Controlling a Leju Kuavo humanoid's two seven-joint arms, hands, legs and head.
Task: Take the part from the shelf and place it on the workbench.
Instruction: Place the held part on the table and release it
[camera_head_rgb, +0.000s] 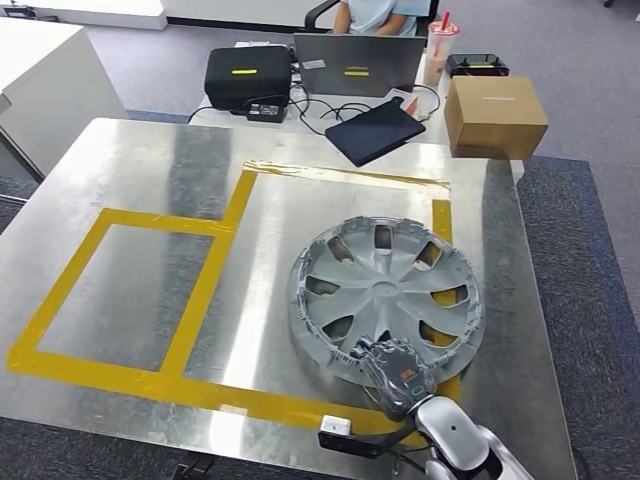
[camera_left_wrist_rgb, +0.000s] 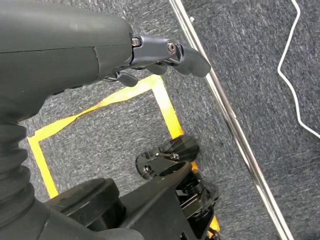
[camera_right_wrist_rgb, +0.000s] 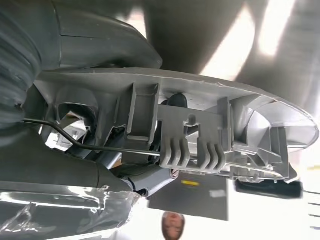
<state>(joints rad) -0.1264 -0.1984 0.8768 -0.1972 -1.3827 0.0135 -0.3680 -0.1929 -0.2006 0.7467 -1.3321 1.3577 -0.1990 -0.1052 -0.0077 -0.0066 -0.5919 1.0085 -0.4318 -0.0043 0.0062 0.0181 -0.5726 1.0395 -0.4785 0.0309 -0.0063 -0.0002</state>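
At the right hand (camera_head_rgb: 394, 374) — grey wheel cover (camera_head_rgb: 385, 292), near rim gripped by the fingers, held just above the metal workbench (camera_head_rgb: 151, 160) and reaching away from the hand — partly over yellow tape (camera_head_rgb: 198, 290).

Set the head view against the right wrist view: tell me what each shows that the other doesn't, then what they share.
Head view alone: the wheel cover's spoked face held just above the metal workbench over yellow tape, and a laptop and cardboard box beyond. Right wrist view alone: the cover's underside, with its moulded clips and wire ring. Both: the right hand gripping the cover's near rim.
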